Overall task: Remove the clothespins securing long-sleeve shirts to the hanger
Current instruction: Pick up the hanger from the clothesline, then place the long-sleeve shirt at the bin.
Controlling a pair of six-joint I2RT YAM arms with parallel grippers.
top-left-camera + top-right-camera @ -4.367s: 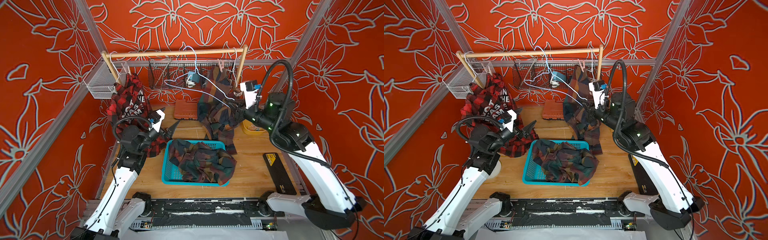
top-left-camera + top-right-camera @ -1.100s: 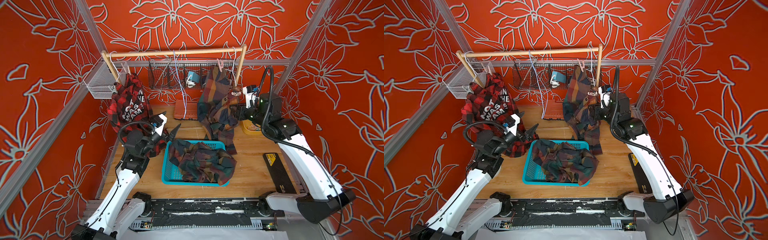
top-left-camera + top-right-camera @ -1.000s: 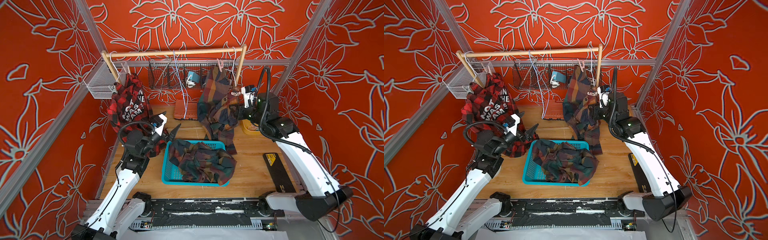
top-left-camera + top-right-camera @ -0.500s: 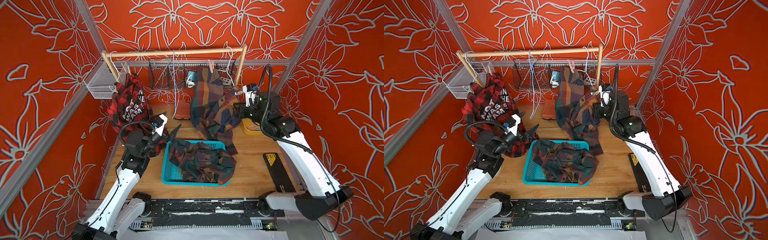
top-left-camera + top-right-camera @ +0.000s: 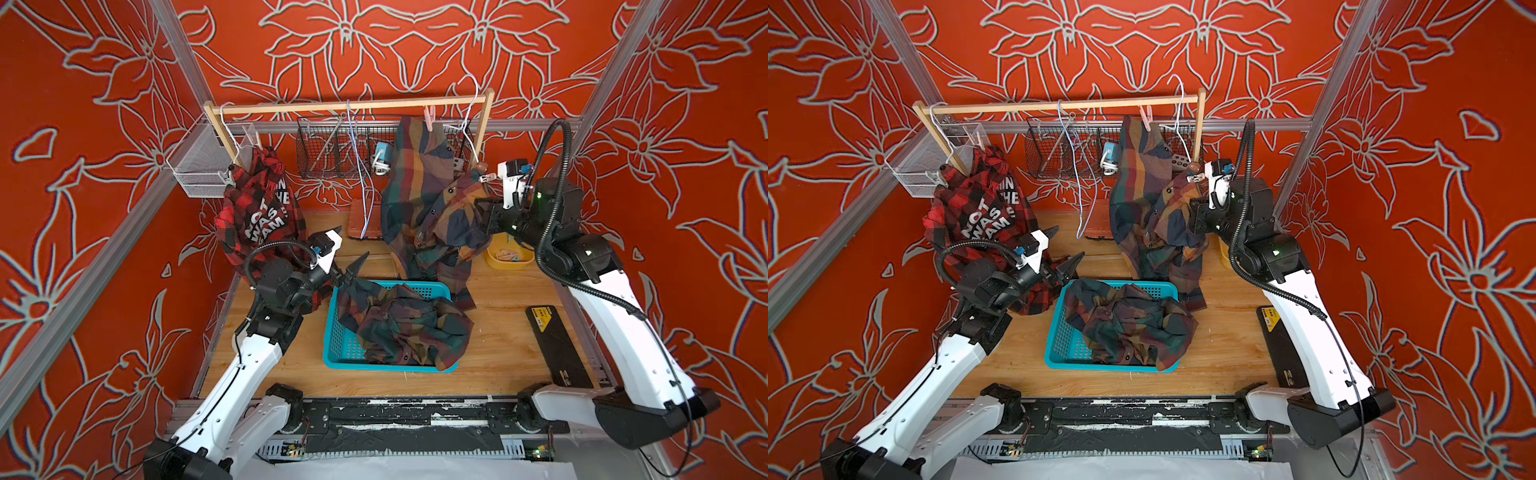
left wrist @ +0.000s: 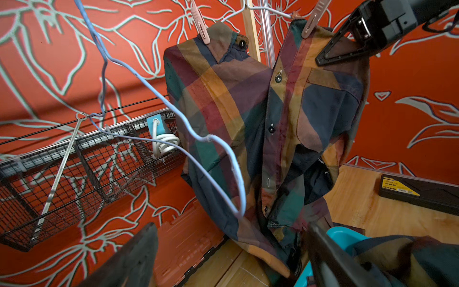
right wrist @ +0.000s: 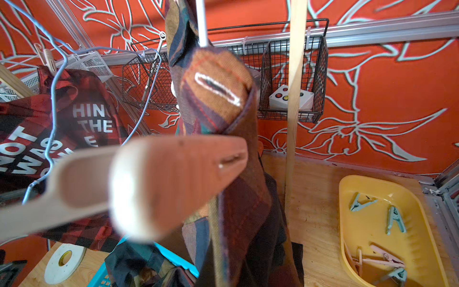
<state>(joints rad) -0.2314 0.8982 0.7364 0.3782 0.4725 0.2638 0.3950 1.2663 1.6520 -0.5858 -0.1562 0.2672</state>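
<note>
A dark plaid shirt (image 5: 428,199) (image 5: 1142,199) hangs tilted on a white hanger at the right of the wooden rail. A pink clothespin (image 5: 430,116) (image 6: 202,27) grips its collar. A pale clothespin (image 5: 485,178) (image 6: 311,21) holds its low right shoulder and fills the right wrist view as a blur (image 7: 159,184). My right gripper (image 5: 480,210) (image 6: 320,59) is shut, its tip against that shoulder just below the pin; I cannot tell whether cloth is pinched. The red-and-black shirt (image 5: 257,208) hangs at the left under a cream clothespin (image 5: 980,139). My left gripper (image 5: 349,249) (image 6: 231,258) is open and holds nothing.
A teal basket (image 5: 332,332) holds another dark plaid shirt (image 5: 399,324). A yellow tray (image 7: 347,223) with loose clothespins sits by the right post. An empty blue wire hanger (image 6: 149,94) dangles mid-rail before black wire baskets (image 5: 324,153). A black case (image 5: 557,345) lies at the right.
My right gripper has closed. The dark plaid shirt and its hanger have risen a little. The left arm has moved slightly to the right.
</note>
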